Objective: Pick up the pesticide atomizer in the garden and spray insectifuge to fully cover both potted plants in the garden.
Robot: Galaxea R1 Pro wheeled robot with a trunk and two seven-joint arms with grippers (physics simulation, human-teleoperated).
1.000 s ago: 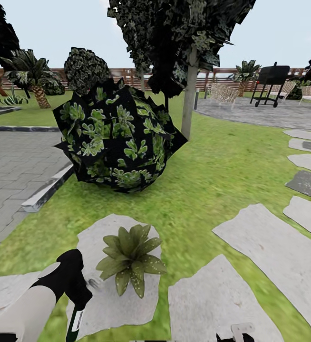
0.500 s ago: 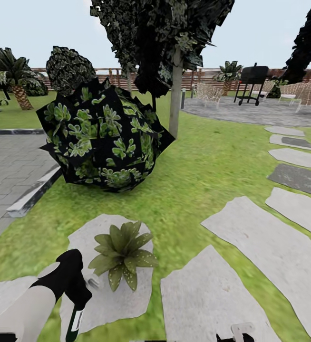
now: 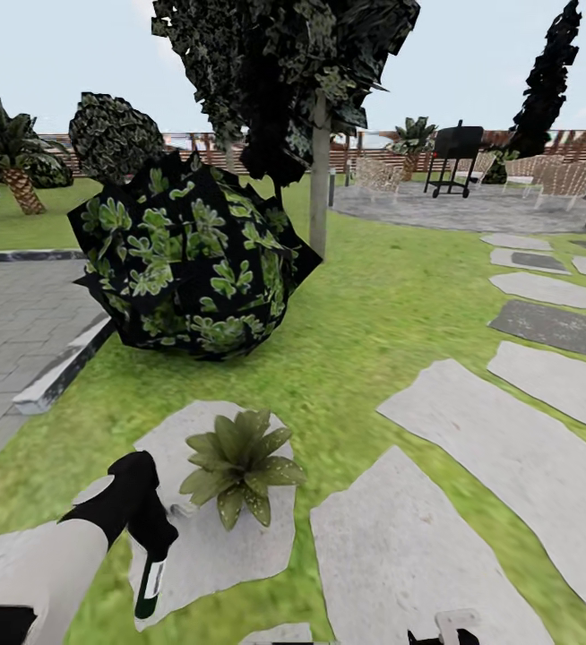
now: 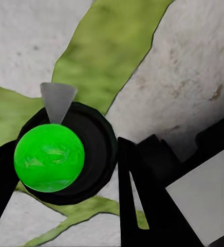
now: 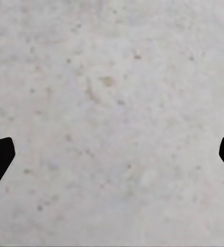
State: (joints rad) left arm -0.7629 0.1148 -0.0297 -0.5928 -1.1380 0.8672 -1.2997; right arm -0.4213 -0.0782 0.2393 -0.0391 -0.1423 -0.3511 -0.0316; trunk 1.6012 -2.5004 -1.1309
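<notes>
Now hangs the atomizer (image 3: 152,578), clamped in my left gripper (image 3: 141,520) beside one potted plant (image 3: 239,466) on its slab (image 3: 230,555). Right gripper (image 5: 112,154): spread wide over pale stone.

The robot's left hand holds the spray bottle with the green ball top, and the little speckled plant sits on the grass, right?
Almost. The small speckled green rosette plant sits on a pale grey stone slab, not grass, as the head view shows. The left gripper does hold the green-topped spray bottle.
</notes>
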